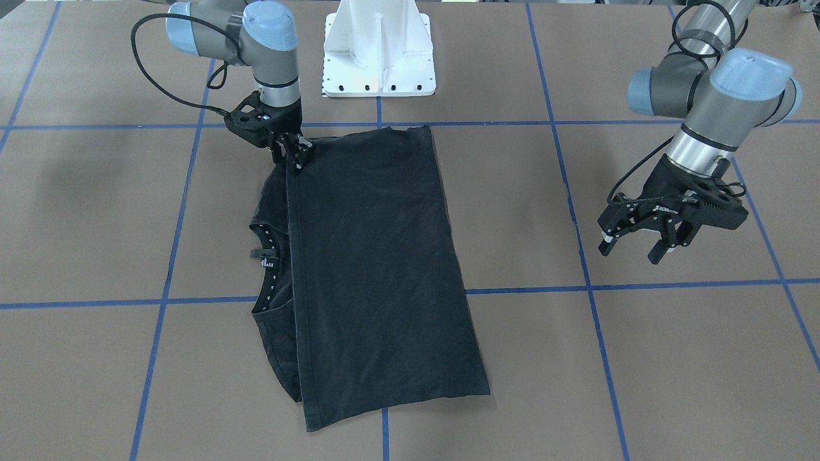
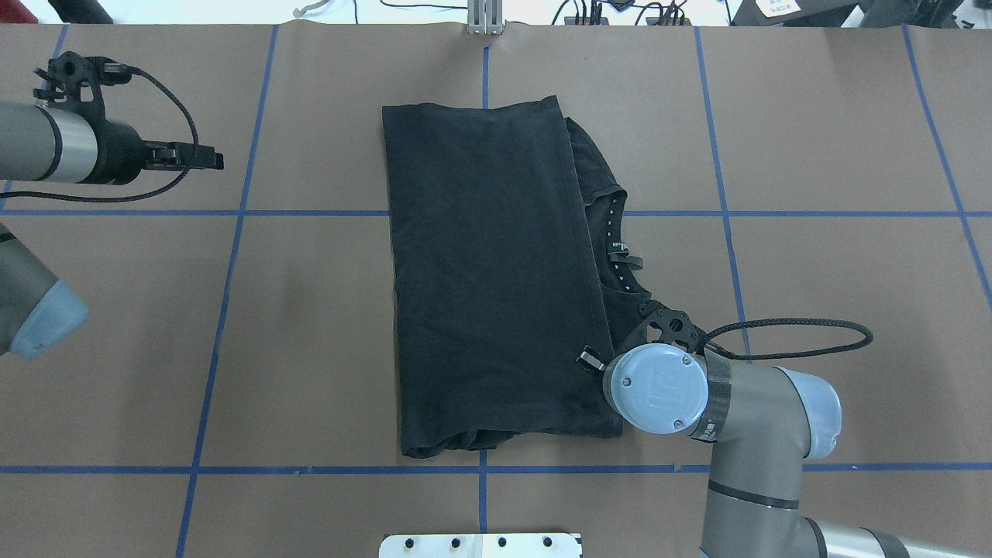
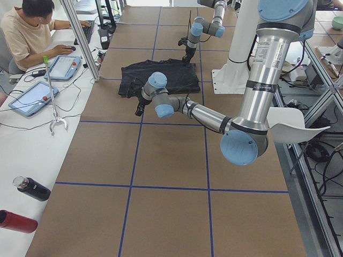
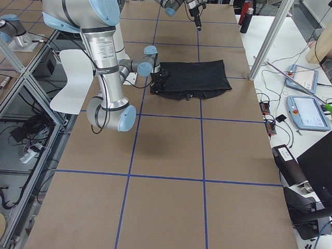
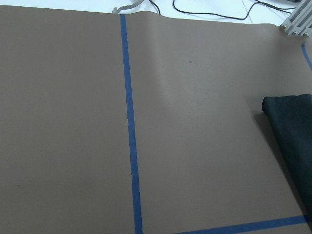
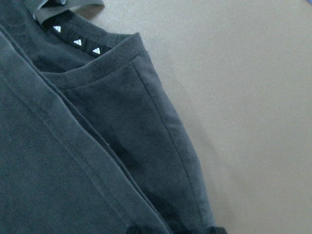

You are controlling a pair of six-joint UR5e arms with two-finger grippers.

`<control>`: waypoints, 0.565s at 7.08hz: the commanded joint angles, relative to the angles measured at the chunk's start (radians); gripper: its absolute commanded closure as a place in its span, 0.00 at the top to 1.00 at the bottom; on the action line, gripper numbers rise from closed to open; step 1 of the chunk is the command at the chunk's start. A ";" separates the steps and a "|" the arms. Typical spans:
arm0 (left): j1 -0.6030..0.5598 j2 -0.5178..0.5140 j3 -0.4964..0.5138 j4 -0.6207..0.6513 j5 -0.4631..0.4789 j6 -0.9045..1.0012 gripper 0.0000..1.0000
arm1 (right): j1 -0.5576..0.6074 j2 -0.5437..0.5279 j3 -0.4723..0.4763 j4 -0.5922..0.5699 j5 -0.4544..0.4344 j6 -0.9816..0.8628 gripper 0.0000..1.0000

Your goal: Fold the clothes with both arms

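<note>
The black T-shirt (image 1: 378, 256) lies folded lengthwise on the brown table, plain black side up, with its collar (image 1: 266, 256) showing beside the folded-over layer. It also shows in the overhead view (image 2: 488, 271) and the right wrist view (image 6: 97, 161). The print is hidden. My right gripper (image 1: 298, 160) is down at the shirt's corner nearest the robot, its fingers closing on the edge of the top layer. My left gripper (image 1: 637, 246) is open and empty, hovering above bare table well away from the shirt. The left wrist view catches only a shirt corner (image 5: 295, 131).
The white pedestal base (image 1: 379, 57) stands just behind the shirt. Blue tape lines (image 2: 232, 256) grid the table. An operator (image 3: 32, 32) sits at a side bench with tablets (image 3: 29, 96) and bottles (image 3: 32, 188).
</note>
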 commanded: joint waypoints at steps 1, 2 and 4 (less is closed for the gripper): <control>0.000 -0.001 -0.002 0.000 0.000 0.000 0.98 | 0.001 -0.005 0.004 -0.001 0.000 0.000 0.00; 0.000 0.001 -0.002 0.000 0.000 -0.006 0.98 | 0.001 0.000 0.015 -0.001 0.001 0.002 0.00; 0.000 0.001 -0.008 0.000 0.000 -0.009 0.98 | 0.003 0.000 0.016 -0.004 0.001 0.000 0.00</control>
